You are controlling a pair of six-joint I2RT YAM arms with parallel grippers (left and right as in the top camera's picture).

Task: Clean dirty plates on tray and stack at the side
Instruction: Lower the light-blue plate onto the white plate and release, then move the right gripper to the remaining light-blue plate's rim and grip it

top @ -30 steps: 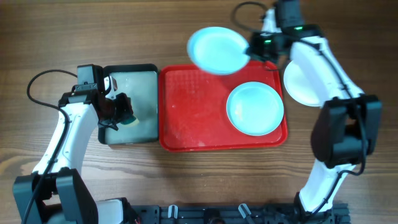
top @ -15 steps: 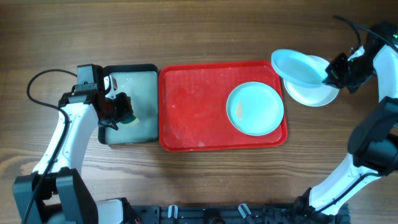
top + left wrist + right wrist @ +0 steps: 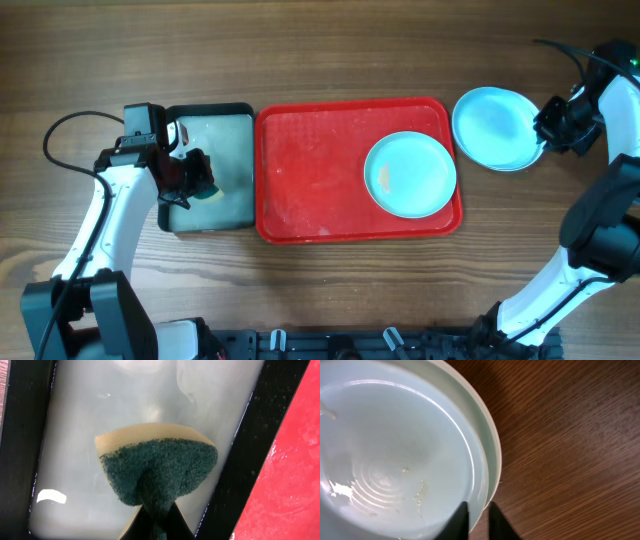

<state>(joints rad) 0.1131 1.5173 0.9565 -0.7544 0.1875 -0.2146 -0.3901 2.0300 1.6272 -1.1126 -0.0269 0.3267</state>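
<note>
One aqua plate (image 3: 410, 175) lies on the right half of the red tray (image 3: 310, 170), with small specks on it. My right gripper (image 3: 546, 128) is opening on the rim of the second aqua plate (image 3: 493, 127), which rests on the white plate right of the tray. In the right wrist view the aqua plate (image 3: 395, 450) sits inside the white plate (image 3: 493, 450), and my right gripper (image 3: 479, 521) has one finger inside the rim and one outside. My left gripper (image 3: 195, 180) is shut on a green and yellow sponge (image 3: 157, 470).
A black-rimmed tray (image 3: 212, 115) with a grey, wet inside stands left of the red tray, under the sponge. Its rim (image 3: 235, 460) borders the red tray (image 3: 290, 485). Bare wooden table (image 3: 570, 435) lies right of the stacked plates.
My right gripper carried the aqua plate from above the tray's back edge to the right and set it down onto the white plate. The left arm has not moved.
</note>
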